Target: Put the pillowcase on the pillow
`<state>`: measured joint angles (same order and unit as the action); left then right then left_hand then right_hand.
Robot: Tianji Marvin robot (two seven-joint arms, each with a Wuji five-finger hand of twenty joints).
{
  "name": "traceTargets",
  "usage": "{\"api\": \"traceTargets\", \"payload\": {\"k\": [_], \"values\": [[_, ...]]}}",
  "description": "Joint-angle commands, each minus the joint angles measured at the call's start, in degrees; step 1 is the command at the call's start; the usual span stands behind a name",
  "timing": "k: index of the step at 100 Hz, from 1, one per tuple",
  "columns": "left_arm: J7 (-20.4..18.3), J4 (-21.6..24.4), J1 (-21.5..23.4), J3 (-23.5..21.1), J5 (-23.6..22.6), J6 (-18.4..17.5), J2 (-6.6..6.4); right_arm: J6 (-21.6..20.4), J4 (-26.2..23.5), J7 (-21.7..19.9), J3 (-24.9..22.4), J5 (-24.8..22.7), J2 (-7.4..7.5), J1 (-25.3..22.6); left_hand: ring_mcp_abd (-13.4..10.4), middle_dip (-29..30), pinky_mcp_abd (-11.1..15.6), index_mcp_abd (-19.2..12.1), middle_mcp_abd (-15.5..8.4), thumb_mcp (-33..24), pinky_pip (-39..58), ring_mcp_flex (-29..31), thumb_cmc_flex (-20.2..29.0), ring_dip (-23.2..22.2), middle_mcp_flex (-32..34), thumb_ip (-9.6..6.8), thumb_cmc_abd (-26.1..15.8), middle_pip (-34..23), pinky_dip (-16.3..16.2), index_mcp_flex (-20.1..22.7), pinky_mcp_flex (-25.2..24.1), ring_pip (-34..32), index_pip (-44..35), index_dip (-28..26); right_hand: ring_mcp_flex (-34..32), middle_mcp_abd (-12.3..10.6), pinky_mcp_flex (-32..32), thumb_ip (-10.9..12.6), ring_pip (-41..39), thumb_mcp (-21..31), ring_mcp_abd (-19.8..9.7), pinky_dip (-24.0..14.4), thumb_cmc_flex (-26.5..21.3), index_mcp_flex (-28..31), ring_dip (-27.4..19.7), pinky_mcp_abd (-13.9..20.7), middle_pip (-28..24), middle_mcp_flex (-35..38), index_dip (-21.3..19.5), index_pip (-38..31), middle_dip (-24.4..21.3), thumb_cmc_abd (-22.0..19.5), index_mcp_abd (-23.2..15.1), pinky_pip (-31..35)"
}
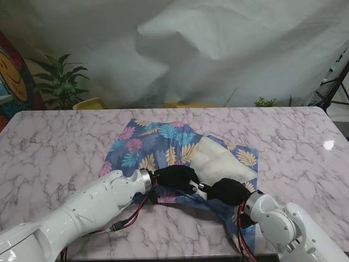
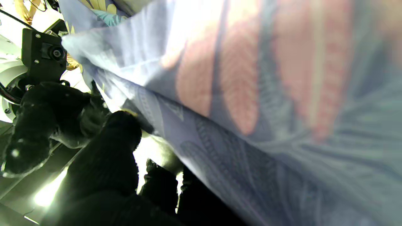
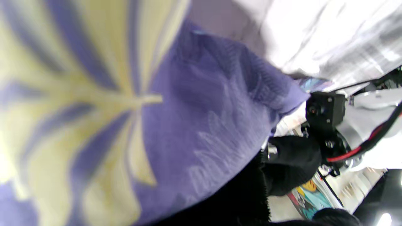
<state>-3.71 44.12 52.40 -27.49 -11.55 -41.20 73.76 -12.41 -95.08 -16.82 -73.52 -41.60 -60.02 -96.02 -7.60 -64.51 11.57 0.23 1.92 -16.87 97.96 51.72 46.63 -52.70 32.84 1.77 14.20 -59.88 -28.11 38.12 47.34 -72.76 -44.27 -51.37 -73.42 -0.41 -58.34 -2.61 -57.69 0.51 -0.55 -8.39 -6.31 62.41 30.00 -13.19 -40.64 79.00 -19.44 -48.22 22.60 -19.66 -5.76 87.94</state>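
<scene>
Overhead stand; wrists close (shared pillowcase (image 1: 163,144))

Both arms are glossy white, rounded shells, each ending in a silver metal wrist ring. The left hand (image 1: 175,177) and right hand (image 1: 229,190) are covered in black knitted gloves with a fuzzy weave. Red and black cables (image 1: 130,217) loop under the left forearm, and a similar bundle (image 1: 242,240) runs beside the right. A black square camera block (image 3: 325,108) with small screws sits on the left wrist.
</scene>
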Motion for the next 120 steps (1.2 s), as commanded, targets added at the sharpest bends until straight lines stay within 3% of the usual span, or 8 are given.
{"api": "traceTargets", "payload": {"k": [1,31,39,57,81,86,107,120], "values": [[-1.1,-1.1,0.1,0.2,-0.3,1.2,-0.75,0.7,0.1,-1.4,-0.7,-1.1,1.38,-0.7,1.3,-0.3,4.2,12.0,-5.9,-3.0,3.9,0.9,1.7,0.7,-0.8,-2.31,-1.1,1.7,0.1,7.1,2.5,-0.2,-34.6,-5.7,-2.4,1.5,-4.5,1.0,-12.7,-1.0,-4.7,-2.8,3.2,6.7,4.5,-0.7,-6.5,4.8,-2.4,-6.3,2.7,-2.8,-7.4,5.5],[-2.7,-3.4,-1.0,2.1,0.8,0.0,-0.03,5.8,-6.5,-9.6,-2.7,-16.8,2.61,-1.7,1.1,-0.5,4.4,12.2,-5.8,-3.5,3.9,1.1,1.8,1.0,-0.7,-2.48,-0.6,1.5,0.5,7.3,2.7,-0.4,-34.8,-5.9,-2.5,-2.1,-3.8,0.9,-7.7,-1.2,-4.9,-2.2,6.6,0.2,3.0,-0.8,-1.1,3.4,-5.1,-3.8,1.6,-3.7,-9.5,2.4],[-3.1,-4.3,-1.4,2.9,1.2,-0.8,0.38,6.5,-8.0,-8.8,-2.8,-22.5,2.42,-2.2,1.1,-0.6,4.4,12.3,-5.8,-3.6,3.9,1.1,1.7,1.1,-0.7,-2.46,-0.7,1.5,0.5,7.3,2.7,-0.5,-34.8,-5.9,-2.6,-2.6,-7.1,0.9,-23.2,-0.9,-12.1,-10.9,5.9,5.9,12.1,5.1,-15.2,4.6,-6.3,-8.2,10.0,-3.1,-9.7,14.6],[-4.0,-5.2,-1.7,3.6,2.0,-1.4,0.73,2.9,-4.0,16.5,-2.5,-33.0,1.47,-2.1,1.1,-0.6,4.4,12.3,-5.8,-3.7,3.9,1.1,1.7,1.2,-0.6,-2.44,-0.5,1.5,0.6,7.3,2.7,-0.5,-34.8,-5.9,-2.7,-1.5,-12.4,1.6,-42.7,1.2,-24.6,-39.5,1.1,13.4,37.1,20.5,-47.9,4.2,-17.2,-29.3,23.0,-1.4,-11.3,32.0],[-4.8,-5.9,-1.8,4.0,3.0,-2.0,1.06,7.3,-0.2,35.6,0.2,-39.4,1.51,0.5,1.0,-0.6,4.4,12.2,-5.8,-3.8,4.0,1.1,1.6,1.4,-0.6,-2.41,-0.7,1.6,0.7,7.4,2.7,-0.5,-34.8,-5.9,-2.6,-0.6,-12.9,2.3,-44.2,4.3,-22.0,-49.1,-1.1,14.1,41.9,17.1,-54.1,4.1,-22.0,-36.1,25.5,0.8,-11.3,32.0],[-5.0,-6.1,-1.9,4.1,3.2,-2.3,1.18,8.0,1.9,40.4,1.3,-39.0,1.4,1.9,1.0,-0.6,4.4,12.2,-5.9,-3.8,4.0,1.1,1.5,1.4,-0.6,-2.38,-0.7,1.6,0.7,7.4,2.7,-0.5,-34.8,-5.9,0.3,0.6,-12.9,2.3,-47.5,5.2,-38.7,-51.4,-1.2,14.3,59.2,15.8,-55.5,4.1,-22.9,-37.3,26.2,1.4,-9.9,32.0],[-5.9,-6.1,-2.0,4.5,3.9,-2.3,1.14,6.7,7.3,52.5,4.1,-34.3,0.22,6.0,1.4,-0.5,4.1,11.8,-6.1,-3.7,3.7,0.8,1.2,1.6,-0.6,-2.31,-1.0,1.7,0.8,7.3,2.4,-0.3,-34.8,-5.9,0.4,5.6,-12.6,2.4,-47.5,7.9,-39.4,-55.7,-1.5,14.9,60.0,10.5,-57.9,4.0,-24.9,-41.0,28.1,3.6,-5.2,32.0],[-4.3,-5.9,-1.4,3.4,3.3,-2.4,1.24,2.8,8.5,54.4,5.0,-30.6,-0.61,7.1,4.6,2.8,-0.4,8.0,-6.4,1.5,0.6,-2.2,1.3,1.9,-2.2,-1.64,-4.7,4.2,-0.1,5.0,-1.5,2.9,-32.0,-2.2,0.4,-8.9,-12.4,2.3,-47.5,12.4,-39.4,-56.7,-2.3,14.8,60.0,7.9,-56.7,3.8,-36.6,-49.5,32.2,7.3,-13.0,32.0]]}}
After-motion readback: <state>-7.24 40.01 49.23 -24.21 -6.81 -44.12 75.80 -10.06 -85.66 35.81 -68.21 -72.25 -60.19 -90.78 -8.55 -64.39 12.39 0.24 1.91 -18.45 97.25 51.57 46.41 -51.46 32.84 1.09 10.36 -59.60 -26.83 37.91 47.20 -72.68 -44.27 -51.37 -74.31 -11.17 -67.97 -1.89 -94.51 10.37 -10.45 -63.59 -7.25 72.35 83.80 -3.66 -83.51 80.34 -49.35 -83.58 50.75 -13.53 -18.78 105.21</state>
